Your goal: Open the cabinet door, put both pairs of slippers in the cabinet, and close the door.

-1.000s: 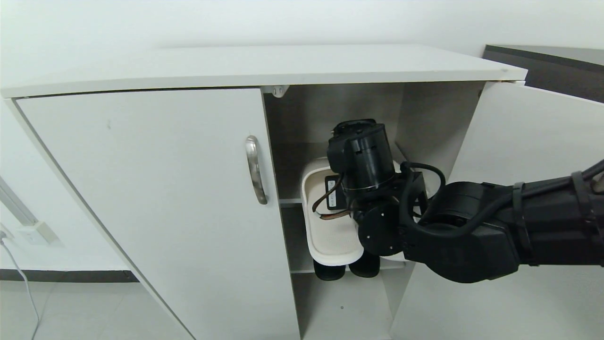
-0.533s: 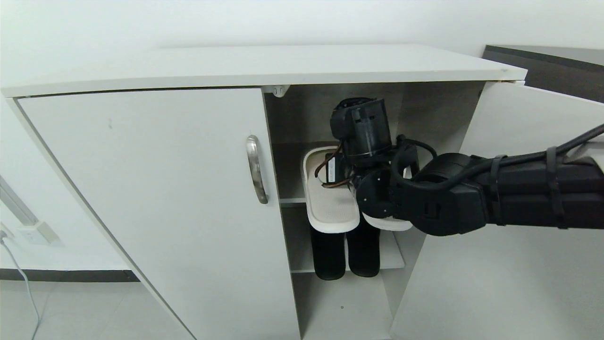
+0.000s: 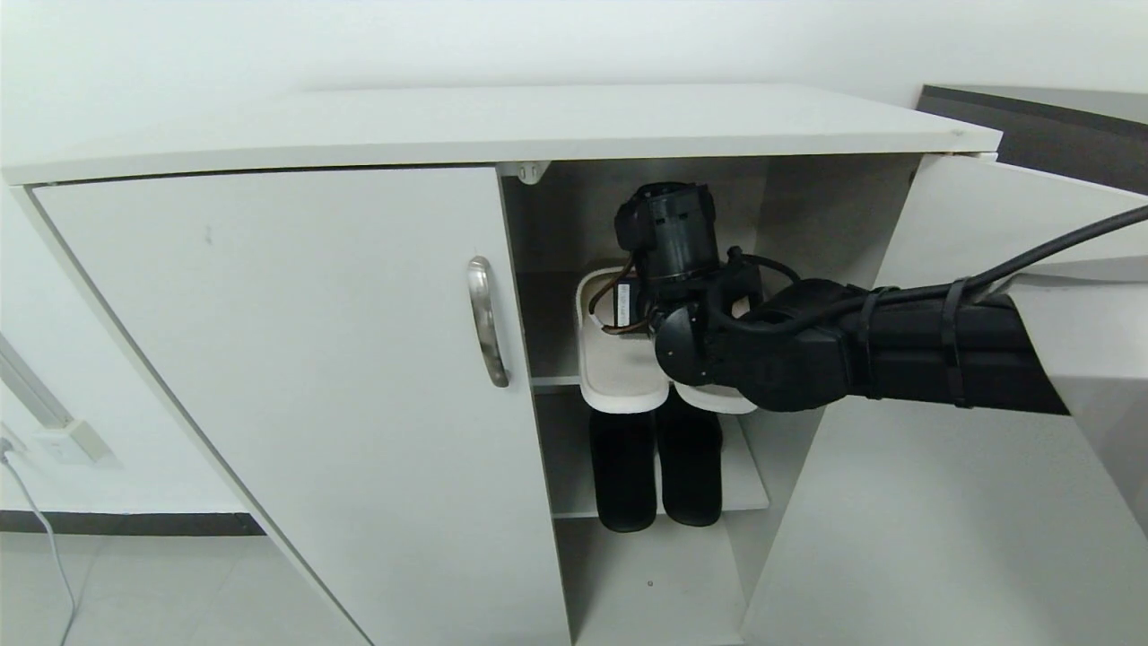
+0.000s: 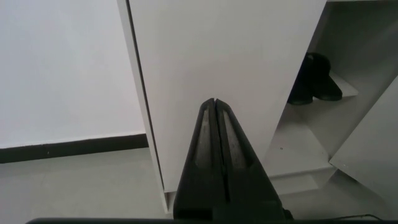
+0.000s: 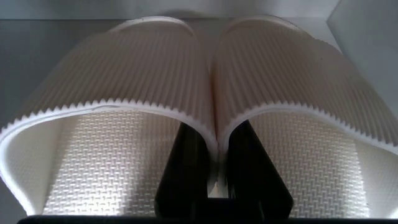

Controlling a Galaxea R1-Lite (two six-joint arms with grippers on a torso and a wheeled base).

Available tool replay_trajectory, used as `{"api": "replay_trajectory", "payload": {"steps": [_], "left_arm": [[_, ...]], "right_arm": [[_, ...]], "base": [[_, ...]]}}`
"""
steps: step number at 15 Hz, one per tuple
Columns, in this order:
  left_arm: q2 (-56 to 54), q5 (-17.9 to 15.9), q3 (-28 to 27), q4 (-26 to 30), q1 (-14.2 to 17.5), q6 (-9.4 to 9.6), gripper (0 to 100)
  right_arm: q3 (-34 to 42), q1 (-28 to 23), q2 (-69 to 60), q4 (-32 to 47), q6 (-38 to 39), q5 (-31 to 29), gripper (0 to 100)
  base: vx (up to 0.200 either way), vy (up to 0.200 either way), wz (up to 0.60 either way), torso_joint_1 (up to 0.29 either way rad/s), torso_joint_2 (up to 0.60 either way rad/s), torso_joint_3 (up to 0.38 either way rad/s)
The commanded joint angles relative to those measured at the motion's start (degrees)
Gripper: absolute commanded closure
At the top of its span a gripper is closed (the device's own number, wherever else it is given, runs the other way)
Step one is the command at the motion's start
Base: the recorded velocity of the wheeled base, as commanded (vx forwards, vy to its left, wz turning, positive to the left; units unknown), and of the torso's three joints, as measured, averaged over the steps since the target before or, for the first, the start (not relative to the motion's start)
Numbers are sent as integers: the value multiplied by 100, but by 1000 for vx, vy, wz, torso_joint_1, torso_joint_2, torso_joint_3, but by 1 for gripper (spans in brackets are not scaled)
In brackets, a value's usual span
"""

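The white cabinet (image 3: pixel 269 377) has its right door (image 3: pixel 995 242) swung open and its left door shut. My right arm reaches inside at upper-shelf height, its gripper (image 5: pixel 214 180) shut on the inner edges of the white slippers (image 5: pixel 211 93), pinched side by side. The white slippers (image 3: pixel 619 377) lie on the upper shelf with their heels overhanging its front edge. A black pair of slippers (image 3: pixel 655 471) rests on the shelf below. My left gripper (image 4: pixel 214 109) is shut and empty, out in front of the shut left door, with the black slippers (image 4: pixel 314 81) farther off.
A metal handle (image 3: pixel 484 321) is on the shut left door. The bottom compartment (image 3: pixel 650 583) holds nothing. A wall socket with a cable (image 3: pixel 27 467) is low on the left. Grey floor (image 4: pixel 81 186) lies before the cabinet.
My right arm has pushed deeper into the cabinet at about the same height, carrying the white slippers back onto the upper shelf. This uncovered the black pair.
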Motion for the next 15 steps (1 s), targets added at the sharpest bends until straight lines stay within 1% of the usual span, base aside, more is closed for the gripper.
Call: {"api": "replay_trajectory", "payload": {"steps": [1,7,8,12,15], "left_arm": [[0,1,1,4,5,-2,100],[0,10,1,4,5,-2,100],[0,10,1,4,-4,-2,100],[0,10,1,4,5,-11,100],[0,10,1,4,-4,-11,100]], "right_arm": [[-34,-35,90,-6,-1,-2,100],[-34,-132,213,-33,8,-2,100],[-16,-132,204,-24,8,-2,0],[159,-114,99,-24,25,-11,0],[537,-26,-191,-68,43,-20,0]], "base": [[0,0,0,0,0,0],[0,0,0,0,0,0],[0,0,0,0,0,0],[0,0,0,0,0,0],[0,0,0,0,0,0]]}}
